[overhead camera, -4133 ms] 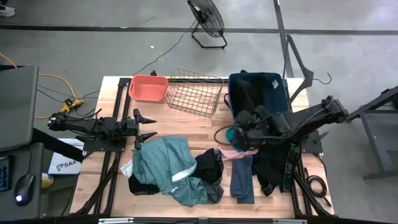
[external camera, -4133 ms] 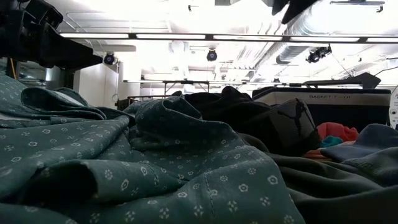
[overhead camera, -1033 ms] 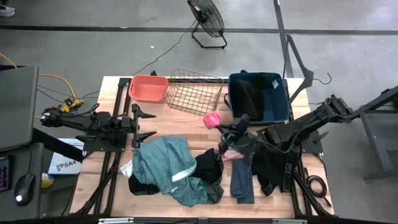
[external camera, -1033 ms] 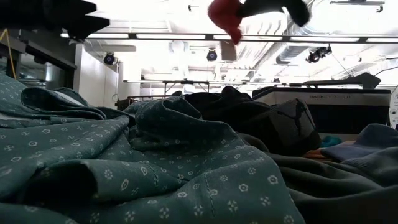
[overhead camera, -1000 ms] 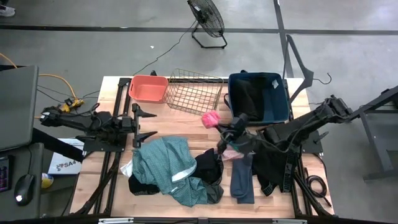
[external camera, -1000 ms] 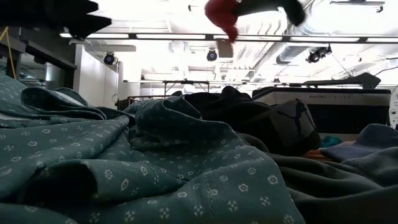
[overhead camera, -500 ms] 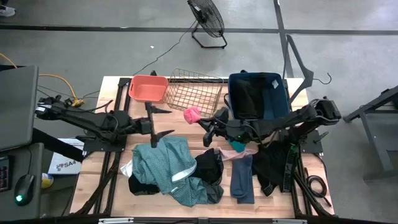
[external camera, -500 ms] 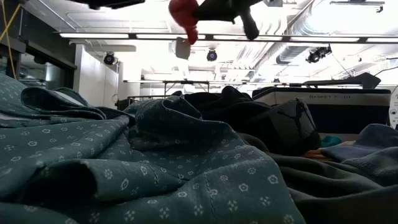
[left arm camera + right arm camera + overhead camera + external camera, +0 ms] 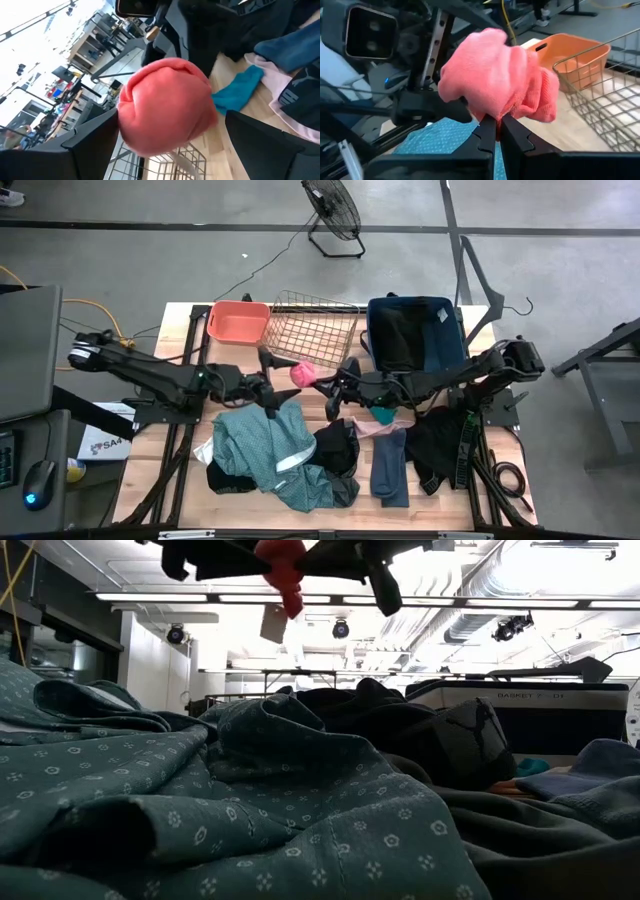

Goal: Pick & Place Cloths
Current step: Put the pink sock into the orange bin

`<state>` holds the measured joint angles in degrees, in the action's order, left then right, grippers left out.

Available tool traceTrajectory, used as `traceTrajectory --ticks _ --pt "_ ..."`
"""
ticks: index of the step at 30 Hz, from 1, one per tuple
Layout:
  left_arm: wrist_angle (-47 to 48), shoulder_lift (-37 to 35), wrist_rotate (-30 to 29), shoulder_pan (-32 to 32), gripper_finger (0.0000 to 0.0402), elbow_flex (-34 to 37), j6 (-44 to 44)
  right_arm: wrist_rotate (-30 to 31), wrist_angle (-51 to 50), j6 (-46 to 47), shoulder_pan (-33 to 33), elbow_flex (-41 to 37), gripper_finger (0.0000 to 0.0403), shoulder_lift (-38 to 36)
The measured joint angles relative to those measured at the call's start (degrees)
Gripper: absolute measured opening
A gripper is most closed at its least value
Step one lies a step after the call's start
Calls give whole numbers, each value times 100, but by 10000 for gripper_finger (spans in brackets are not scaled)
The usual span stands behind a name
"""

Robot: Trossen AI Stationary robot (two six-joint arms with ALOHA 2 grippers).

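A small pink cloth (image 9: 303,371), bunched into a ball, is held in the air over the table's middle by my right gripper (image 9: 322,383), which is shut on it. My left gripper (image 9: 283,380) reaches in from the table's left. It is open, with one finger (image 9: 75,150) on each side of the pink cloth (image 9: 167,102). On the table below lie a large teal shirt (image 9: 265,442), black cloths (image 9: 338,445), a blue-grey cloth (image 9: 390,465) and small pink and teal pieces (image 9: 378,420). My right gripper pinches a gathered fold at the pink cloth's near side (image 9: 494,116) between its two fingertips (image 9: 512,131). It comes level from the table's right. The cloth is bunched beyond the fingers and lifted clear of the table. My left gripper: I cannot tell whether its fingers touch the cloth.
Along the far edge stand a coral tub (image 9: 238,322), a wire basket (image 9: 312,328) and a dark blue bin (image 9: 447,338) with a black cloth inside. Another black cloth (image 9: 435,445) lies at the right. The low view is filled by the teal shirt (image 9: 200,800).
My right gripper has carried the pink cloth toward the table's left, clear of the table. My left gripper has moved toward the table's right, to the pink cloth, and its open fingers now stand on either side of it.
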<state>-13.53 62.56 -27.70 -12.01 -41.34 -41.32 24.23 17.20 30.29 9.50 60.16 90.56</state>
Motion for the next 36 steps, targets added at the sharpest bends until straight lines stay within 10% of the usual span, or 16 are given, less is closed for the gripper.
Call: traceTrajectory --ticks 9,21,29,36 --pt "-36 226 6 0 298 -183 284 -24 -147 -5 -13 0 4 0" --pt "8 226 7 0 29 -183 457 -17 -304 -1 -13 0 4 -2" --pt "131 228 -212 -7 24 -183 516 531 -386 -481 208 0 46 -45" --pt "396 193 -1541 0 23 -181 482 1312 -717 -609 427 0 142 -259"
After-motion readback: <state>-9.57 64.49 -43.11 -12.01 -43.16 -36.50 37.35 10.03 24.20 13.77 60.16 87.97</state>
